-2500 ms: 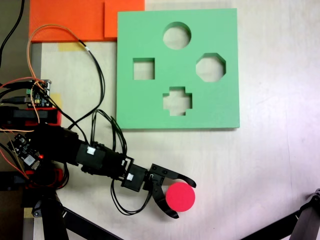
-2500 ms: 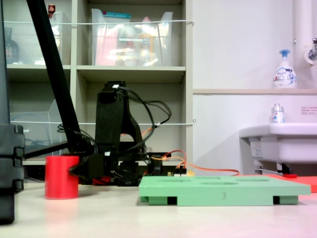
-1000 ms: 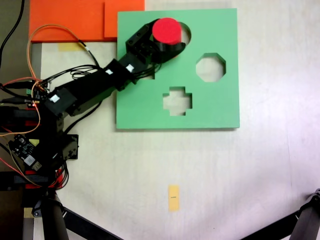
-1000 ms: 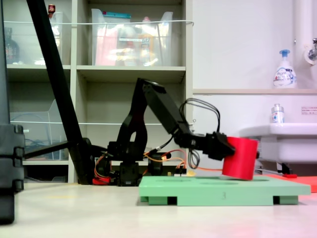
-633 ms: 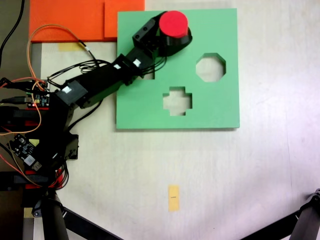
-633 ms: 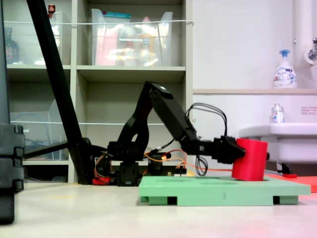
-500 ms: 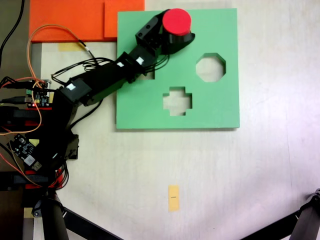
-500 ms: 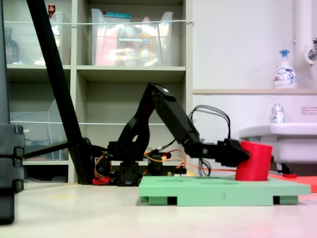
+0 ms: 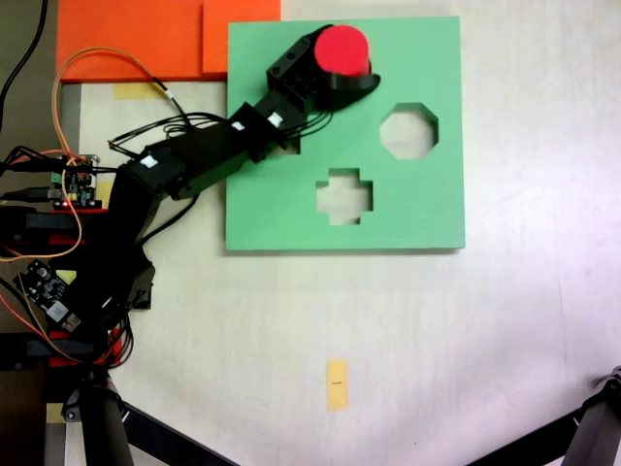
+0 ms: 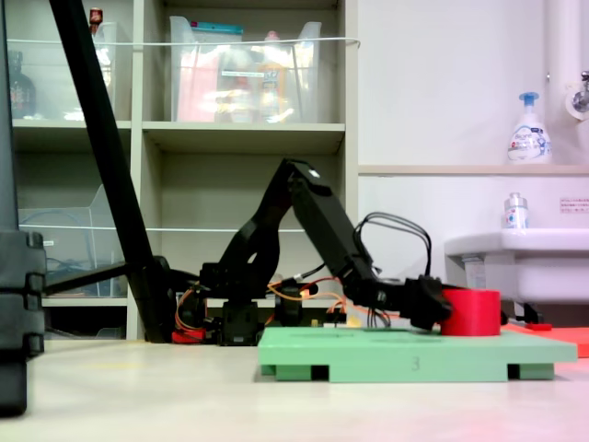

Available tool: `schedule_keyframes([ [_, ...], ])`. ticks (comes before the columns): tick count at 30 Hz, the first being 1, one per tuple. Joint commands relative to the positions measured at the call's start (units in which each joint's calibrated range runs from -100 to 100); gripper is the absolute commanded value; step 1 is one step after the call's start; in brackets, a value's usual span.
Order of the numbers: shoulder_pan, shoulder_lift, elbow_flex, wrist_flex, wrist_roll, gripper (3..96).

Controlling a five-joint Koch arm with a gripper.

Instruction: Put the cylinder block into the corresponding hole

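The red-pink cylinder block (image 9: pixel 343 47) sits over the top-centre cutout of the green foam board (image 9: pixel 408 209), so the circular hole is hidden beneath it. In the second exterior view the cylinder (image 10: pixel 470 312) stands upright and low, its lower part sunk into the board (image 10: pixel 405 354). My black gripper (image 9: pixel 338 66) is shut on the cylinder, one finger (image 9: pixel 299 53) on the first exterior view's left of it and the other (image 9: pixel 357 86) curving below it. The gripper (image 10: pixel 433 307) reaches the block from the second exterior view's left, just above the board.
The board's octagonal cutout (image 9: pixel 408 130) and cross cutout (image 9: pixel 343 197) are open; my arm partly covers the square one. Orange foam sheets (image 9: pixel 136 39) lie at the first exterior view's top left, circuit boards and wires (image 9: pixel 73 184) at its left. A yellow tag (image 9: pixel 336 383) lies on the table.
The arm carried the cylinder from the table's front to the board's round cutout. In the last half second the cylinder went down into the board and now stands much lower.
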State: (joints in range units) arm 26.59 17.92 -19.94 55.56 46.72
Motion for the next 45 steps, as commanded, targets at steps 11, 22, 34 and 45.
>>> schedule_keyframes([
  [11, 0.39, -48.09, -14.46, -8.52, -2.69, 95.6],
  [22, -5.91, -108.56, -2.09, -56.86, -19.29, 55.6],
  [34, -21.83, -117.92, -47.66, -51.27, -41.51, 50.5],
  [45, -22.32, -117.92, -80.06, -45.88, -42.83, 47.3],
])
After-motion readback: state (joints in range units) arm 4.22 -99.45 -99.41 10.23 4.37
